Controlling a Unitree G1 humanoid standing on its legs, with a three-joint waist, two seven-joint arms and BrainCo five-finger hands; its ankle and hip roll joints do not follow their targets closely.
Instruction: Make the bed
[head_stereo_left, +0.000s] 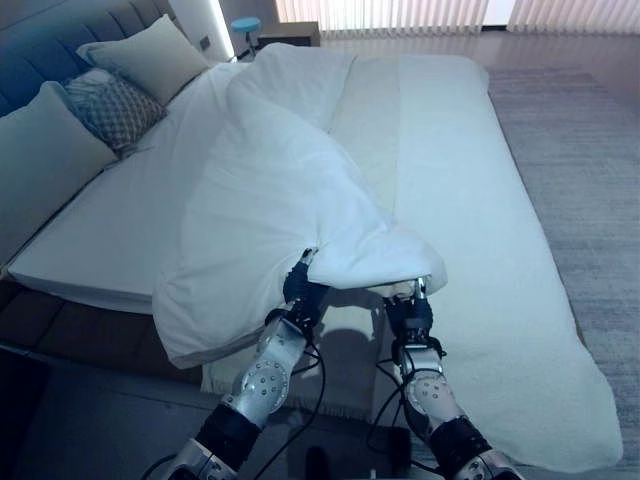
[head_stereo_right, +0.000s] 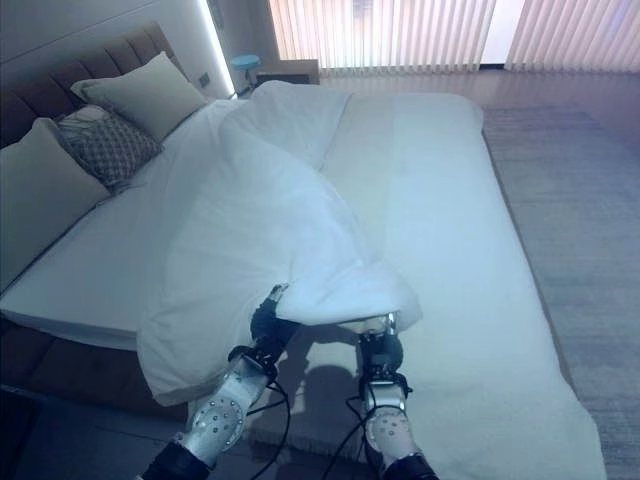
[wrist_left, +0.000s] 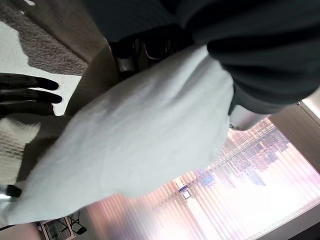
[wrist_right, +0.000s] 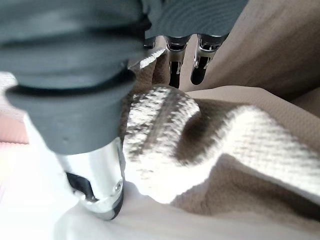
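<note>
A white duvet (head_stereo_left: 270, 190) lies bunched and folded back across the middle of the bed, its near fold lifted at the foot-side edge. My left hand (head_stereo_left: 303, 290) is curled on that fold from below, and the white cloth runs past its thumb (wrist_left: 244, 118). My right hand (head_stereo_left: 412, 310) is open at the same edge a little to the right. In the right wrist view its thumb (wrist_right: 97, 175) presses on white cloth, and a fold of the beige waffle blanket (wrist_right: 165, 125) sits between thumb and fingers (wrist_right: 197, 70).
Two plain pillows (head_stereo_left: 150, 55) (head_stereo_left: 45, 160) and a patterned cushion (head_stereo_left: 115, 105) lean on the headboard at the left. The bare sheet (head_stereo_left: 110, 235) shows beside the duvet. A grey rug (head_stereo_left: 590, 150) lies to the right. A blue stool (head_stereo_left: 245, 25) and a nightstand (head_stereo_left: 290, 35) stand at the back.
</note>
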